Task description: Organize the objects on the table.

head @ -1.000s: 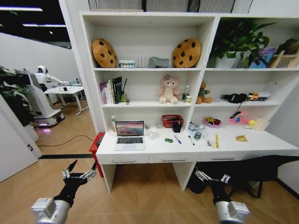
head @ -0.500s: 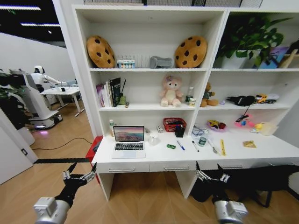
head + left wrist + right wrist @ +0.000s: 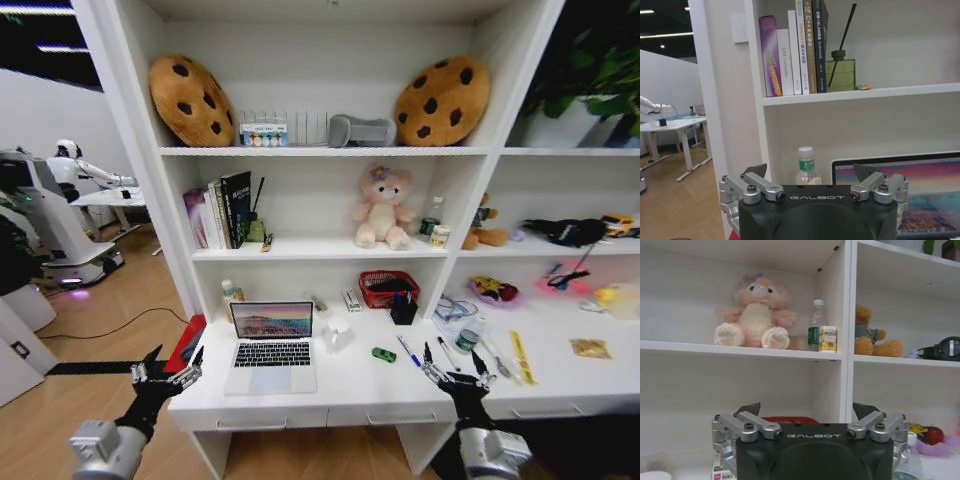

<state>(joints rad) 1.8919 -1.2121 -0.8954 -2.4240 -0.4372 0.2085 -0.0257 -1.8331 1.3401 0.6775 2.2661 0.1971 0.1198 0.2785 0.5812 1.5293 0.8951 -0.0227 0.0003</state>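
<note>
On the top shelf ahead of me sit two cookie cushions, one at the left (image 3: pixel 187 99) and one at the right (image 3: pixel 442 100). One shelf down I see a row of books (image 3: pixel 215 210) beside a green diffuser bottle (image 3: pixel 840 74), and a pink plush toy (image 3: pixel 382 208) next to a small water bottle (image 3: pixel 815 325). A red basket (image 3: pixel 388 288) stands at the back under the plush, and another robot (image 3: pixel 45 215) is off to my left.
</note>
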